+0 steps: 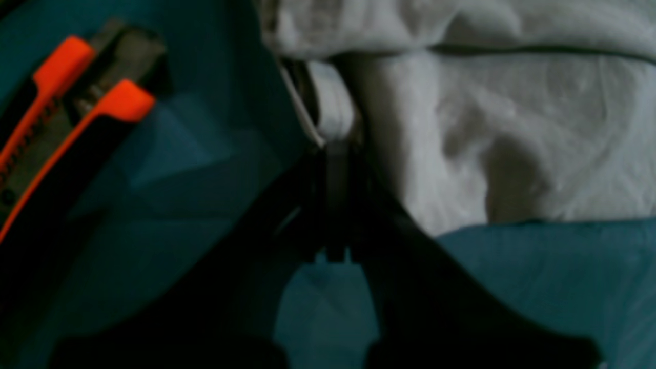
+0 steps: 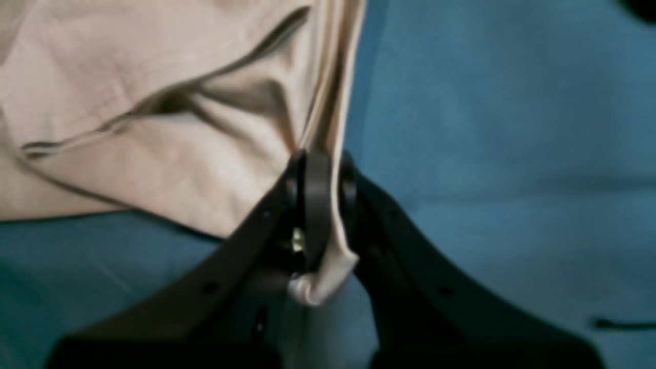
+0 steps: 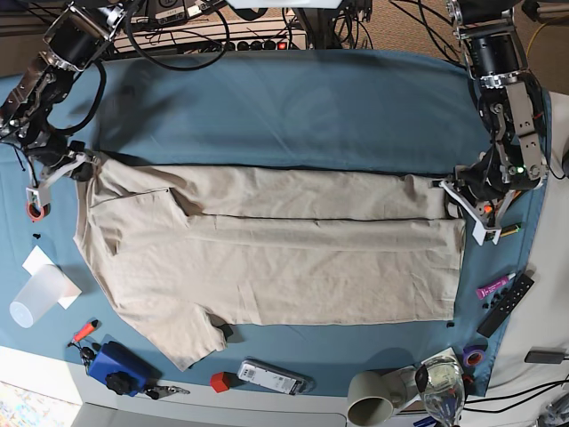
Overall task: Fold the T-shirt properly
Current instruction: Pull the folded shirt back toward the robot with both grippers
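Note:
The beige T-shirt lies spread across the blue-teal table cloth, with its far long edge folded over toward the middle. At the right end in the base view, my left gripper pinches the shirt's far corner. The left wrist view shows the left gripper shut on a rolled edge of the T-shirt. At the left end, my right gripper holds the far corner near the sleeve. In the right wrist view the right gripper is shut on a bunched edge of the T-shirt.
A plastic cup, a blue object and a red tape roll lie at the left. A white remote, a grey mug and a glass line the near edge. A black remote and orange-black tools sit beside my left gripper.

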`<state>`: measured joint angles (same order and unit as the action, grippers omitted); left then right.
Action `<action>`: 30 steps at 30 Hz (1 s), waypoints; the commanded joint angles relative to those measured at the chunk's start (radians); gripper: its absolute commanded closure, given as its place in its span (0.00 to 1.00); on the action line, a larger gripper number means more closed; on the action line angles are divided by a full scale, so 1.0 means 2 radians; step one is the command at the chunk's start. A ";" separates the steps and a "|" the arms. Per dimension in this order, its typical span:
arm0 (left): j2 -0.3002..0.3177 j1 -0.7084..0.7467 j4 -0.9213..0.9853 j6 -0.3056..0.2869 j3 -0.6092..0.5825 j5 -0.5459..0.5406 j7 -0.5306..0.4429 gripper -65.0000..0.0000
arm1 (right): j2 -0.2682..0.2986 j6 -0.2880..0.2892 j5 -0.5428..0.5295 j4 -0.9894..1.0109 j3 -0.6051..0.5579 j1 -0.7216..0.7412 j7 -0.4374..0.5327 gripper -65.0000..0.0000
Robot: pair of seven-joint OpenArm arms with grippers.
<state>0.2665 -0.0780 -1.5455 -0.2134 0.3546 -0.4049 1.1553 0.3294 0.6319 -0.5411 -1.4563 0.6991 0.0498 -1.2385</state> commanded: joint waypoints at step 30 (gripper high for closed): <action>0.042 0.169 -0.156 -0.021 0.072 -0.035 0.025 1.00 | 0.018 0.001 -0.072 -0.109 0.076 -0.140 -0.044 1.00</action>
<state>0.3325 0.2695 -1.8393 -0.2588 0.4892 -0.4847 1.2118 0.3401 0.6327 -0.6823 -1.6558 0.8433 -0.2340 -1.3361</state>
